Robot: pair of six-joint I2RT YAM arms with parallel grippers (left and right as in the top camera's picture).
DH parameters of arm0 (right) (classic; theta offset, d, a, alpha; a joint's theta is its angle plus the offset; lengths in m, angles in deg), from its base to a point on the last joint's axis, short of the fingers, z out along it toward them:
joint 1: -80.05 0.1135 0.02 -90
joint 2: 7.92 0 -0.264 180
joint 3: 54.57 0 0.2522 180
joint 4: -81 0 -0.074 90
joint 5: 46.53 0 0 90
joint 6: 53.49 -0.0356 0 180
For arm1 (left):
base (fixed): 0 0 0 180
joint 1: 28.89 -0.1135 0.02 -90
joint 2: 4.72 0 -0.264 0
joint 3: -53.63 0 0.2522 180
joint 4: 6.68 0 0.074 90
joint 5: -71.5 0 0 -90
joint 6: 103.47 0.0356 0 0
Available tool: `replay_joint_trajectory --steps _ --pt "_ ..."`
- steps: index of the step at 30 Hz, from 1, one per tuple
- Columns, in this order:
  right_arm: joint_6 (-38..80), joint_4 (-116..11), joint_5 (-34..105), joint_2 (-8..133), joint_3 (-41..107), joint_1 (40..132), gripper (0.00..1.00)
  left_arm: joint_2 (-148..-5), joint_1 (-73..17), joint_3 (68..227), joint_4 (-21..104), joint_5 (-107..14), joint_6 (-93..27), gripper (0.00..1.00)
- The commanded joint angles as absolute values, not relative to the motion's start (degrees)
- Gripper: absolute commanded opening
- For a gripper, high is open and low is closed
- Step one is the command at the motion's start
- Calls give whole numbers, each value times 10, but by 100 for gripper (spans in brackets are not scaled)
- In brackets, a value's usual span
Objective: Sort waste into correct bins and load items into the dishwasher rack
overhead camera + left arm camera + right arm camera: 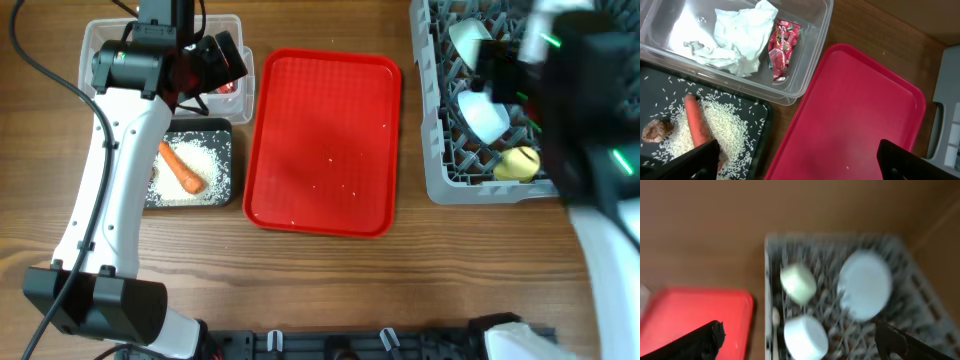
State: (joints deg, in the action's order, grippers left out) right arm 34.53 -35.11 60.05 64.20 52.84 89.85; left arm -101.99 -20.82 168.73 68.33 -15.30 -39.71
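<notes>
Red tray (325,140) lies mid-bench. At upper left, the clear tub (810,55) holds the tissue (742,35) and wrapper (782,47); the black tub (660,85) below it holds the carrot (697,125), rice (727,125) and a brown scrap (655,131). At right, the grey rack (440,150) holds a plate (866,284), mint bowl (798,282), blue bowl (806,336) and yellow cup (518,162). The left claw (799,162) is released over the tubs, the right claw (797,342) released over the rack.

Looks down, blurred, on grey rack (825,255) holding pale blue plate (865,285), yellowish cup (798,283) and pale bowl (806,336); red tray (695,315) lying left of rack.
</notes>
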Motion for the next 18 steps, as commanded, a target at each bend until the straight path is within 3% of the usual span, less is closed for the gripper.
replay_joint_trajectory --steps 1,6,14,18 --pt "380 -348 601 566 531 898 100 -1018 -210 1694 682 -145 -396 100" --pt "381 -339 602 515 531 898 100 -1018 -210 1694 682 -145 -396 100" --pt "312 -203 635 433 527 898 100 -1018 -210 1694 682 -145 -396 100" --pt "297 -246 654 391 450 883 100 -1018 -210 1694 682 -145 -396 100"
